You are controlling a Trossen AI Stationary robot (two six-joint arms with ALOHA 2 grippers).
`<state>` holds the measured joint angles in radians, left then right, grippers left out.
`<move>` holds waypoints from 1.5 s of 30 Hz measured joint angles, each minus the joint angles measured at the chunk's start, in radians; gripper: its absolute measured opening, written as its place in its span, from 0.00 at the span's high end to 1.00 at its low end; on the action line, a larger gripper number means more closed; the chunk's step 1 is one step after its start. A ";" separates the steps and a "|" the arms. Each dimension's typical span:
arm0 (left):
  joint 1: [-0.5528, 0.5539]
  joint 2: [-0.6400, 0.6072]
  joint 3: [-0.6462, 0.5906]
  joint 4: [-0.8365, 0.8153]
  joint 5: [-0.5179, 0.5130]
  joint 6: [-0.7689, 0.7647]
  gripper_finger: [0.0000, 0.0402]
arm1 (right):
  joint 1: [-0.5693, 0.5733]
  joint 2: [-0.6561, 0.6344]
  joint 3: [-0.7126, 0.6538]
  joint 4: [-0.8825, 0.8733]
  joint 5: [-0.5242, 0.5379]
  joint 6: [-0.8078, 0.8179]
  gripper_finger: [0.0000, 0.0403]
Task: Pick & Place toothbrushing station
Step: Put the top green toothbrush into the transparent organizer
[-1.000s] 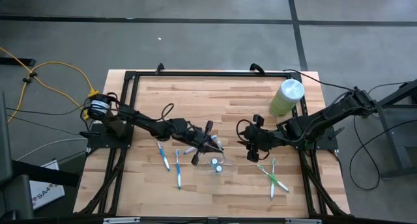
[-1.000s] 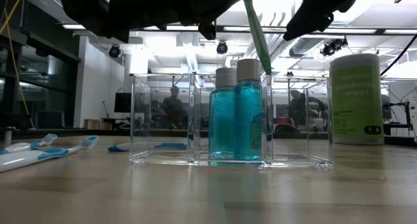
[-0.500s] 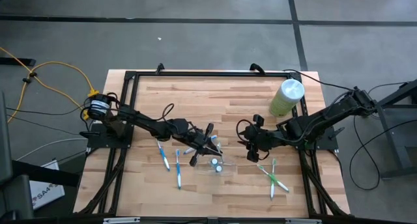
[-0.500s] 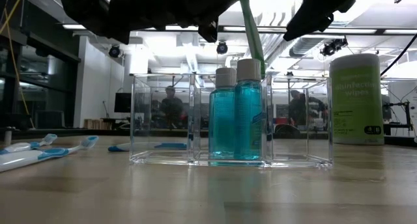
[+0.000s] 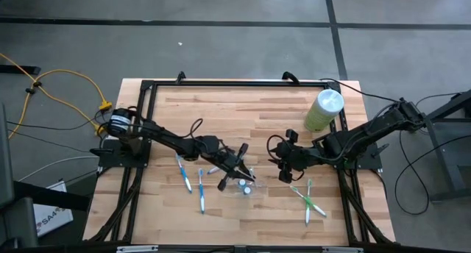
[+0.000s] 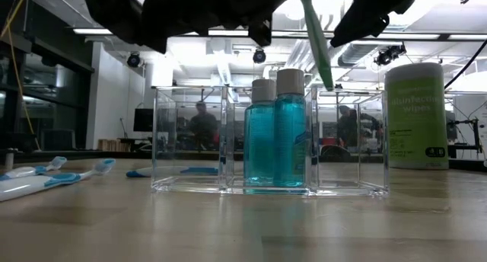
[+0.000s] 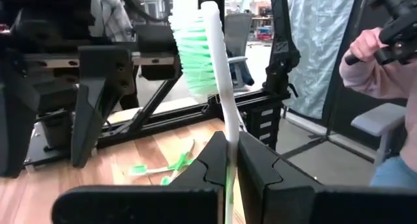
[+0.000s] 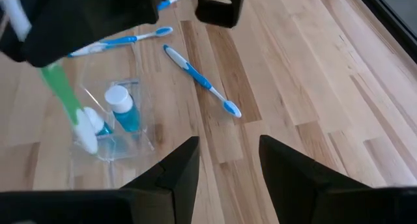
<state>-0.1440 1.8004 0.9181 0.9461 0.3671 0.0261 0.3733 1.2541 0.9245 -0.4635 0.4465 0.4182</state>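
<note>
**Green brush over tray, not yet in**

Left gripper (image 7: pixel 228 160) was clamped on a green toothbrush (image 6: pixel 314 37) above the toothbrushing station (image 6: pixel 190 132), mid-table. Two teal bottles (image 6: pixel 275 132) were in. Blue toothbrushes (image 5: pixel 184 175) lay outside. Right gripper (image 8: pixel 228 160) waited nearby, jaws apart.

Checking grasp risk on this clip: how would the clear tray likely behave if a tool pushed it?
The tray looks thin-walled and stiff, so probably light; it would likely slide on the smooth wood table rather than bend. The two tall bottles standing in the middle may tip or shift its balance. The left tool holds a green toothbrush above it.
</note>
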 joint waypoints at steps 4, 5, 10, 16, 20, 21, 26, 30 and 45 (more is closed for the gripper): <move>0.005 0.032 0.006 0.000 -0.002 0.000 0.99 | 0.000 0.000 0.000 -0.004 -0.001 0.001 0.62; 0.007 0.034 0.005 -0.010 -0.003 0.000 0.99 | 0.000 0.000 0.000 -0.004 -0.001 0.001 0.62; 0.026 0.048 0.004 -0.016 0.001 0.006 0.99 | 0.000 0.000 0.000 -0.004 -0.001 -0.002 0.62; 0.046 0.063 0.003 -0.050 0.004 0.030 0.99 | 0.000 0.000 0.000 -0.004 0.000 -0.003 0.62; 0.047 0.063 0.003 -0.071 0.018 0.033 0.99 | 0.000 0.000 0.000 -0.004 0.000 -0.003 0.62; 0.047 0.066 0.003 -0.074 0.021 0.034 0.99 | 0.000 0.000 0.000 -0.004 0.000 -0.003 0.62; 0.041 0.099 0.006 -0.038 0.023 0.038 0.99 | 0.000 0.000 0.000 -0.001 0.000 -0.003 0.62; 0.036 0.140 0.014 0.005 0.046 0.032 0.99 | 0.000 0.000 0.000 0.003 0.000 -0.002 0.62; 0.037 0.183 0.041 0.007 0.074 0.030 0.96 | 0.000 0.000 0.000 0.000 -0.003 -0.003 0.62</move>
<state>-0.1074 1.9839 0.9588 0.9527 0.4416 0.0559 0.3733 1.2541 0.9245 -0.4633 0.4435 0.4156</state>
